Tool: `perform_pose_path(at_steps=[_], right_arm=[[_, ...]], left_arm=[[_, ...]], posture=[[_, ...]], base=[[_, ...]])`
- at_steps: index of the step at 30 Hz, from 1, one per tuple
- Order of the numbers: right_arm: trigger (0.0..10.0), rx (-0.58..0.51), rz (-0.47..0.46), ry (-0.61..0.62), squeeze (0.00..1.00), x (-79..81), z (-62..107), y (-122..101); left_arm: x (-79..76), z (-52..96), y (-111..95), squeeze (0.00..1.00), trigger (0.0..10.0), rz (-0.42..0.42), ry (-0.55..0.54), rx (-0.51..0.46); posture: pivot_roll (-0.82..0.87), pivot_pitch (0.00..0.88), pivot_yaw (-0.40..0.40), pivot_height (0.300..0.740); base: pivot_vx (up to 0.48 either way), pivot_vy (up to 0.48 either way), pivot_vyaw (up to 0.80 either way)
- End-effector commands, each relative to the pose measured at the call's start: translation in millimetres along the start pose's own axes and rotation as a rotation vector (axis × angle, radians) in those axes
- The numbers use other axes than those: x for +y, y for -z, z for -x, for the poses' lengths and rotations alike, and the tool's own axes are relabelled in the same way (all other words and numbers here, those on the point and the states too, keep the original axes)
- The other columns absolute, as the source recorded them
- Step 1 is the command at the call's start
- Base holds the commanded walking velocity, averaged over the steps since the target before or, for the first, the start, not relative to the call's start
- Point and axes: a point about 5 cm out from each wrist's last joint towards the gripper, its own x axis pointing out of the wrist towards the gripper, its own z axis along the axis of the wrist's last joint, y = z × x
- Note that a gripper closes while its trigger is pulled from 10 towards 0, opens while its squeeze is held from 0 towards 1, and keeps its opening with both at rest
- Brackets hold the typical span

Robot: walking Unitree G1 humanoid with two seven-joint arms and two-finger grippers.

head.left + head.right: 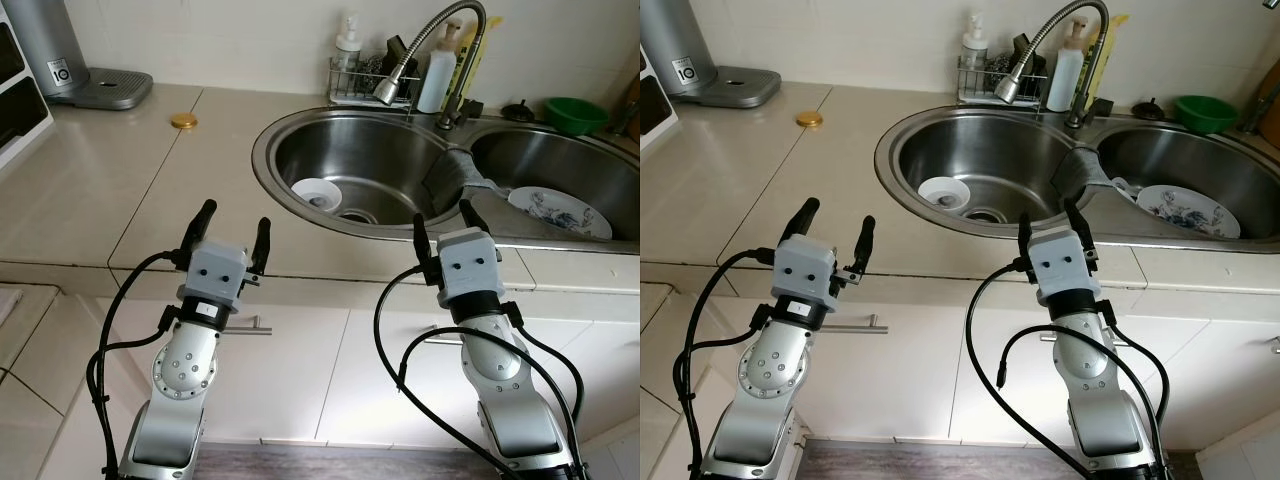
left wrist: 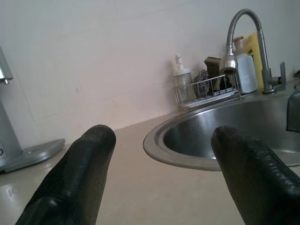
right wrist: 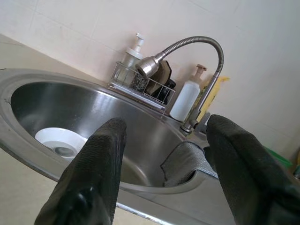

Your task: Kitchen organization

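A double steel sink (image 1: 300,120) is set in the beige counter (image 1: 120,180). A small white bowl (image 1: 320,192) lies in the left basin, beside the drain. A patterned plate (image 1: 560,212) rests in the right basin. A grey cloth (image 1: 462,172) hangs over the divider between the basins. My left gripper (image 1: 232,232) stands open above the counter's front edge, left of the sink. My right gripper (image 1: 444,228) is open at the sink's front rim, empty. The bowl (image 3: 58,140) and the cloth (image 3: 185,161) lie beyond the right gripper's fingertips (image 3: 110,140).
A flexible tap (image 1: 425,45) arches over the sink, with a wire rack (image 1: 370,85) of sponges and soap bottles behind. A green bowl (image 1: 575,113) sits at the back right. A gold lid (image 1: 183,121) and a grey appliance (image 1: 75,60) stand at the back left.
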Motion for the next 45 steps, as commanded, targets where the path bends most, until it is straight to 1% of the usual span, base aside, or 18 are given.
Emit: perform_pose_path(at_steps=[1, 3, 9, 19, 36, 45], right_arm=[[10.0, -0.012, 0.004, 0.023, 0.0, -6.2, -0.4, -2.8], [10.0, -0.011, 0.003, 0.024, 0.0, -6.1, -0.8, -2.5], [10.0, -0.009, 0.002, 0.021, 0.0, -3.8, -1.1, -1.9], [10.0, -0.005, 0.0, 0.026, 0.0, -4.5, -0.9, -0.8], [10.0, 0.003, -0.001, 0.029, 0.0, -4.2, -0.7, 1.0], [10.0, 0.012, 0.004, 0.041, 0.0, -6.9, -1.1, 2.6]], left_arm=[[-4.1, -2.0, -3.8, 0.0, 10.0, 0.003, 0.016, -0.019], [-4.3, -1.7, -4.0, 0.0, 10.0, -0.001, 0.018, -0.021], [-5.0, -1.9, -4.5, 0.0, 10.0, 0.026, 0.015, -0.023], [-5.8, -1.9, -3.4, 0.0, 10.0, 0.039, 0.016, -0.014], [-6.4, -2.5, -3.0, 0.0, 10.0, 0.048, 0.02, -0.01], [-6.3, -2.7, -2.7, 0.0, 10.0, 0.039, 0.02, -0.015]], posture=[[0.08, 0.0, -0.071, 0.74], [0.08, 0.0, -0.07, 0.74], [0.08, 0.0, -0.073, 0.74], [0.08, 0.0, -0.073, 0.74], [0.08, 0.0, -0.071, 0.74], [0.08, 0.0, -0.069, 0.74]], base=[[0.0, 0.0, 0.0], [0.0, 0.0, 0.0], [0.0, 0.0, 0.0], [0.0, 0.0, 0.0], [-0.306, 0.0, 0.0], [0.0, 0.0, 0.0]])
